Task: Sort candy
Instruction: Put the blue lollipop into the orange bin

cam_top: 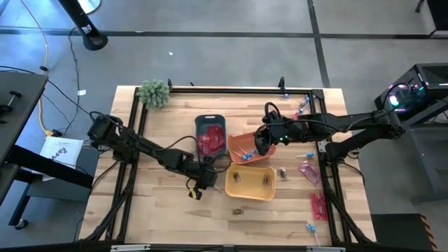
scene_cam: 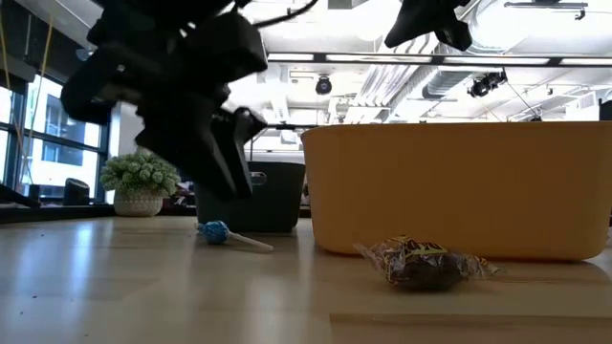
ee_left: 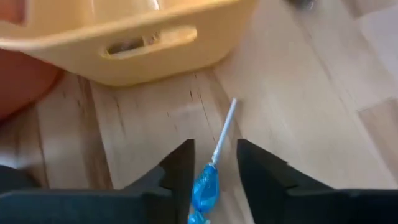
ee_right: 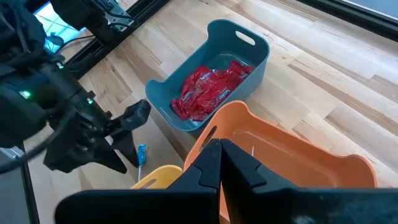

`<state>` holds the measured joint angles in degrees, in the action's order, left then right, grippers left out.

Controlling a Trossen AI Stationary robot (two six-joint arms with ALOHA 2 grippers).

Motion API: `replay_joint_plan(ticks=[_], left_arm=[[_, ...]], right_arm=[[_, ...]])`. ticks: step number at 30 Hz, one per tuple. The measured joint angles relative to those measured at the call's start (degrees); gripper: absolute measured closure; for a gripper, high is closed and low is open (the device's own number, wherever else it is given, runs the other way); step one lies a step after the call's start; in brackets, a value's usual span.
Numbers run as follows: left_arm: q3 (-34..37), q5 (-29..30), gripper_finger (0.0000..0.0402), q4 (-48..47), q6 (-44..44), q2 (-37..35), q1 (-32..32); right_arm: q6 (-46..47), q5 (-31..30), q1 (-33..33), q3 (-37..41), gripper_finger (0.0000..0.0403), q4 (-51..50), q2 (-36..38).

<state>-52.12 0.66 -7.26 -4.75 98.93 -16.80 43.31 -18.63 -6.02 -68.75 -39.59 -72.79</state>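
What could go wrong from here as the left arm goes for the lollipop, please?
The left end effector is open, above the blue lollipop beside the yellow bin. Its thin stick could slip or roll out when the fingers close. Lifting, the arm might nudge the bin. The right end effector hangs shut over the orange bin, crowding the drop.

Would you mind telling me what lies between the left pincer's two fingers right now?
Nothing yet; a blue-headed lollipop lies on the wooden table below the open left pincer's fingers, its white stick pointing toward the yellow bin. The left wrist view shows this.
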Motion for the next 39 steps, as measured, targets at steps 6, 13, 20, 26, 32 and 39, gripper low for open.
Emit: replay_joint_plan(ticks=[6,13,20,26,32,39], left_arm=[[0.00,1.89,0.0218,-1.03,-0.04,0.64,-0.11],[-0.08,3.65,0.0194,-2.74,-1.11,2.44,0.39],[-0.17,0.69,0.0226,-1.60,-1.15,5.17,0.67],[-0.30,0.96,0.0334,-4.58,1.16,3.74,0.17],[-3.40,1.34,0.0350,-10.72,1.26,1.02,0.68],[-7.09,2.88,0.0350,-14.72,-1.67,-6.42,1.44]], right_arm=[[0.15,-0.02,0.00,0.00,0.0403,0.00,0.00],[0.15,-0.04,0.02,0.00,0.0403,0.00,0.00],[0.15,-0.07,0.02,0.00,0.0403,0.00,0.00],[0.15,-0.11,0.02,0.00,0.0403,0.00,0.00],[-0.25,-0.48,0.02,0.00,0.0403,0.03,0.00],[-1.79,-0.25,0.02,-0.02,0.0403,0.00,0.11]])
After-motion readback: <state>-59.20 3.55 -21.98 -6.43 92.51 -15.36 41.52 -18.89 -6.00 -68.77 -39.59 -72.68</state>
